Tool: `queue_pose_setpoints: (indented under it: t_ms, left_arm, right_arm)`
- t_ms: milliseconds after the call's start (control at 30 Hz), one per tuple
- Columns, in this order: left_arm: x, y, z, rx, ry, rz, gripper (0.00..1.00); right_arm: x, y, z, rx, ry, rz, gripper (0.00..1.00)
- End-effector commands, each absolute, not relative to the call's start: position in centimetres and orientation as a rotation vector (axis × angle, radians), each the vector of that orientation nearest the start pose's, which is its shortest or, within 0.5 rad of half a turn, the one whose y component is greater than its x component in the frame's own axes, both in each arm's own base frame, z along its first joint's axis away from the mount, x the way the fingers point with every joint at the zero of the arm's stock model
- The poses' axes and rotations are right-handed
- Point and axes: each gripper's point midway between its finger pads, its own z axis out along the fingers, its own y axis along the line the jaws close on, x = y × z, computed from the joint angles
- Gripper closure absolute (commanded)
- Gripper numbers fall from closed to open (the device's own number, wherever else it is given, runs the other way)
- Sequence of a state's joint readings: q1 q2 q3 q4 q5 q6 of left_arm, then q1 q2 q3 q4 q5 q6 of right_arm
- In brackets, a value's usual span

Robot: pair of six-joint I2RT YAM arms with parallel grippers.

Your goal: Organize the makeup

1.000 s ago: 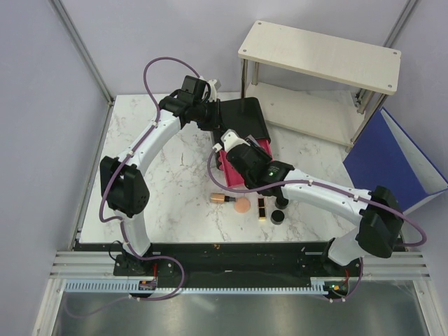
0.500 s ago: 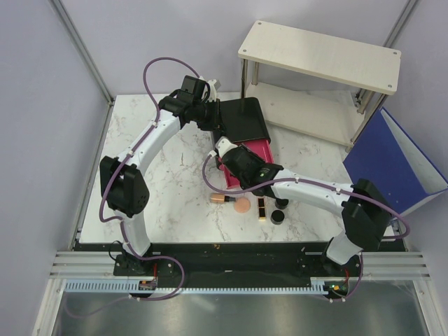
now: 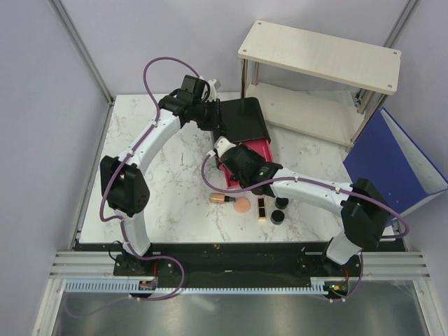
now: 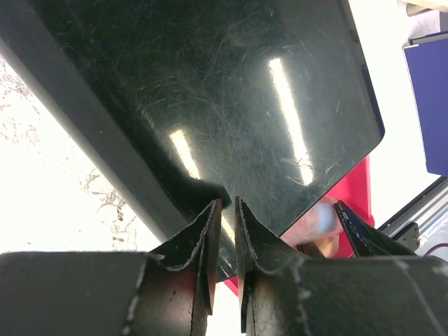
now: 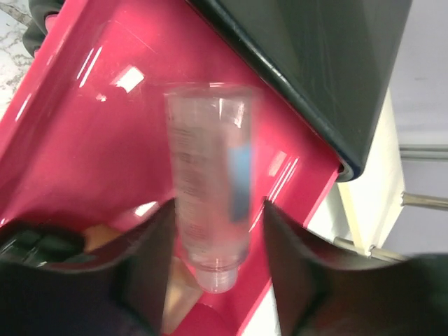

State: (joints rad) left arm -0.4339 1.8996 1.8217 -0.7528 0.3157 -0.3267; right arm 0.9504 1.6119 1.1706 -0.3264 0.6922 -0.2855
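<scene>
Makeup sorting from the top external view: left fingers (image 3: 214, 120) set against the near-left edge of the black box (image 3: 243, 120), apparently to keep it from sliding; right fingers (image 3: 224, 155) poised over the pulled-out pink drawer (image 3: 260, 149). Lying on the tabletop (image 3: 175, 168) just in front of the drawer, not yet put away: tan bottle (image 3: 222, 199), peach disc (image 3: 242, 206), lipstick (image 3: 262, 208) and black jars (image 3: 278, 217). From the left wrist: fingers pressed almost together, tips up against the box's rim, nothing visibly pinched. Looks like a brace rather than a grasp. From the right wrist: fingers spread either side of the clear tube (image 5: 210, 203), cap end toward the camera, blurred against the sharp drawer floor. Judged loose over the drawer, its likely home.
</scene>
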Motion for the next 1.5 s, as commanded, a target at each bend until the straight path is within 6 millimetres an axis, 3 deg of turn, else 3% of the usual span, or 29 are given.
queue_pose_setpoints:
  t_ms: [0, 367, 533, 633, 833, 933, 1167, 1333, 1467]
  left_arm:
    - [36.6, -22.0, 10.7, 0.313, 2.851, -0.451, 0.76]
    - [36.9, -22.1, 10.8, 0.302, 2.848, -0.452, 0.74]
    - [37.0, -22.2, 11.0, 0.303, 2.845, -0.458, 0.74]
    - [37.0, -22.2, 11.0, 0.303, 2.845, -0.456, 0.74]
    - [37.1, -22.0, 11.0, 0.306, 2.844, -0.452, 0.74]
    - [37.1, -21.9, 11.0, 0.306, 2.845, -0.447, 0.73]
    - [37.3, -21.8, 11.0, 0.307, 2.85, -0.443, 0.73]
    - [37.3, -21.7, 11.0, 0.307, 2.854, -0.441, 0.73]
    - [37.1, -21.6, 10.8, 0.307, 2.861, -0.442, 0.73]
  right_arm:
    - [33.4, 25.9, 18.4, -0.901, 1.907, -0.378, 0.33]
    - [33.7, 25.8, 19.7, -0.858, 1.897, -0.376, 0.28]
    - [33.4, 26.5, 23.5, -0.815, 1.867, -0.291, 0.28]
    - [32.7, 27.6, 25.6, -0.828, 1.852, -0.169, 0.27]
    - [28.6, 32.9, 26.3, -1.0, 1.866, 0.238, 0.21]
    - [26.3, 35.2, 24.2, -1.134, 1.898, 0.329, 0.19]
    - [20.4, 39.8, 16.2, -1.464, 1.974, 0.421, 0.18]
    - [19.5, 41.1, 12.5, -1.532, 2.037, 0.4, 0.22]
    - [21.0, 41.1, 9.6, -1.503, 2.1, 0.281, 0.23]
